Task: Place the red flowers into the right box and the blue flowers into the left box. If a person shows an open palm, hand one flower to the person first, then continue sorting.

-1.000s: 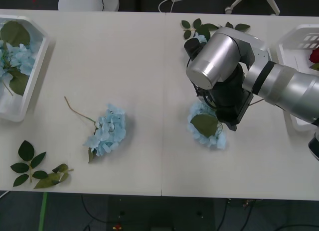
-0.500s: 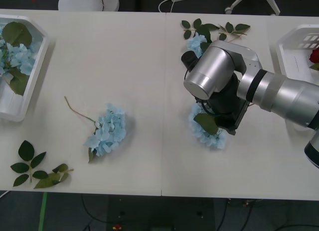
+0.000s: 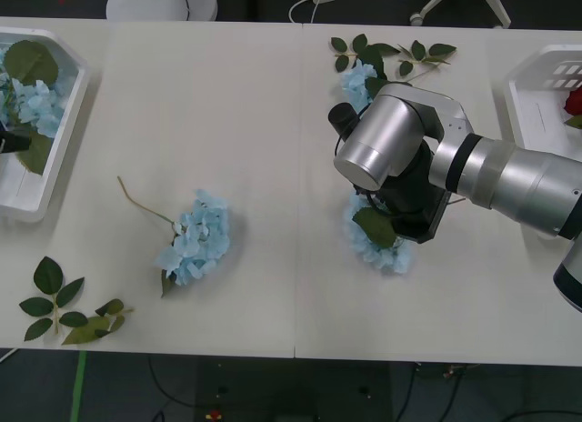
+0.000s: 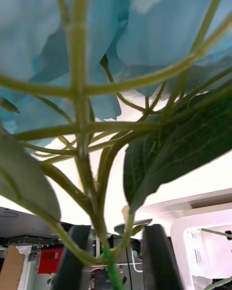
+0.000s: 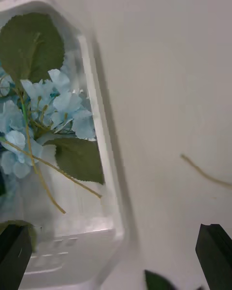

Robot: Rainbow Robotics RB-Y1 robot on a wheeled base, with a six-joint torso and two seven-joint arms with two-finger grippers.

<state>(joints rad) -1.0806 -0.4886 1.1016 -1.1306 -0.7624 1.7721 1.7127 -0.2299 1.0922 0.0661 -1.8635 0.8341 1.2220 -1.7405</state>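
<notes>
A blue flower (image 3: 375, 241) lies under my right arm (image 3: 391, 149), mid-table on the right. My right gripper (image 4: 116, 244) is closing, its black fingers (image 4: 72, 256) on either side of that flower's green stem (image 4: 110, 266) without touching it. My left gripper (image 5: 116, 266) is open above the left box's (image 3: 62, 145) near rim, its tip (image 3: 11, 142) at the table's left edge. That box holds blue flowers (image 5: 53, 106). Another blue flower (image 3: 198, 238) lies left of centre, a third (image 3: 358, 76) at the back. A red flower (image 3: 574, 102) lies in the right box (image 3: 526, 76).
Bloomless leaf sprigs lie at the front left (image 3: 68, 306) and at the back by the third blue flower (image 3: 400, 51). The loose flower's thin stem (image 5: 208, 174) crosses bare table beside the left box.
My right arm has lowered a little over the blue flower. My left gripper's tip has come into view at the left edge, over the left box.
</notes>
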